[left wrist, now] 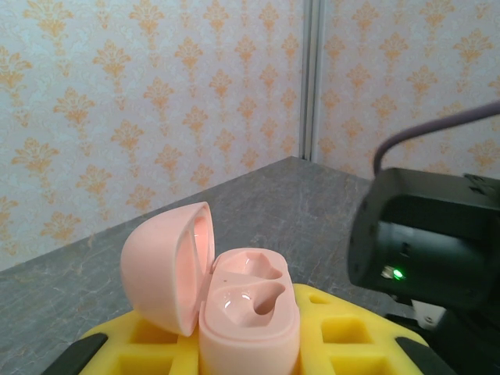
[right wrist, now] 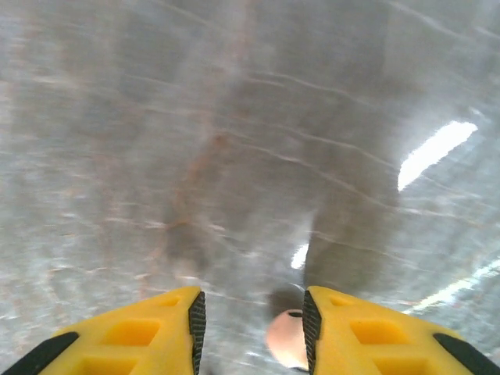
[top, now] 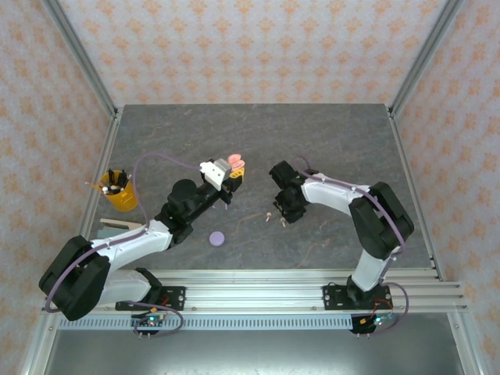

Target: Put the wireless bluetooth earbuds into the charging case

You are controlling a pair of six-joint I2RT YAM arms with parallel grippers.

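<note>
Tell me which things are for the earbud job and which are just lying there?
For the job:
- open pink charging case, gripped by the left gripper
- pink earbud on the table, between the right gripper's open fingers

Just lying about:
- lilac round case, shut
- yellow cup of pens

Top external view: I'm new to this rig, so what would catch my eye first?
The open pink charging case, clamped in the left gripper near mid-table. Next, the right gripper, jaws apart over a pale pink earbud on the grey table.
</note>
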